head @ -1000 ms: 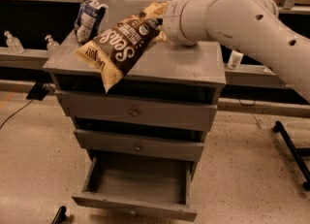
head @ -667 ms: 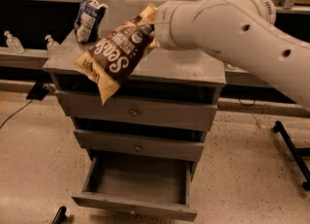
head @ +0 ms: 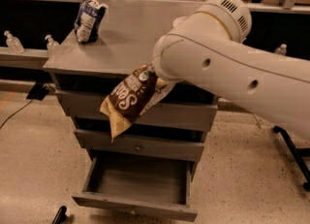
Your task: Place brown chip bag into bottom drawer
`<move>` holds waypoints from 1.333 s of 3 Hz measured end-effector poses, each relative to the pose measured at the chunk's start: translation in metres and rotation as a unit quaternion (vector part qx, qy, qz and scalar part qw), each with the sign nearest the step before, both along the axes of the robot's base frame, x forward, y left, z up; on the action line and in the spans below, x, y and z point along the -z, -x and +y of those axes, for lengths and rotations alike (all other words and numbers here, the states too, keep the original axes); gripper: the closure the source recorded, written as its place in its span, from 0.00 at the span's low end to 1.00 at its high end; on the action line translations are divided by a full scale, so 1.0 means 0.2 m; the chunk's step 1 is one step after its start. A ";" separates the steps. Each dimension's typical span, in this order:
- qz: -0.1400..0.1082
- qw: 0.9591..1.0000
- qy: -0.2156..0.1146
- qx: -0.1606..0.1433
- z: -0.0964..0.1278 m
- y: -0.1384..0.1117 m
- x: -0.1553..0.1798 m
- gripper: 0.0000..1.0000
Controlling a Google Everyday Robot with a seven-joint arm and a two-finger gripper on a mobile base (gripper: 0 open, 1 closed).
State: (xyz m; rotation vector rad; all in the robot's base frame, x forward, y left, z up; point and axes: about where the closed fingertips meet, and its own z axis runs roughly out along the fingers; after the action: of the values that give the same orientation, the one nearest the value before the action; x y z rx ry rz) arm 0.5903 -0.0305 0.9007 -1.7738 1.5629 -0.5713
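The brown chip bag [head: 130,97] had swung off the table [head: 131,39] and hung past its front edge. The gripper [head: 154,72] was at the bag's top end, fingers clenched on it. The bottom drawer [head: 138,182] stood open.

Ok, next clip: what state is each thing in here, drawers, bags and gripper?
brown chip bag: held aloft, hanging tilted.
gripper: at the bag's top end, gripping it.
bottom drawer: pulled open, nothing visible inside.
upper two drawers: partly open.
blue and white bag: upright on the cabinet top.
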 end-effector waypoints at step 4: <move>0.253 0.913 -0.265 0.181 -0.15 0.28 0.74 1.00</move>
State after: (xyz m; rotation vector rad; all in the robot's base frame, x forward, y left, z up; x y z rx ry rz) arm 0.5342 -0.0597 0.7524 -1.2680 2.1701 0.1832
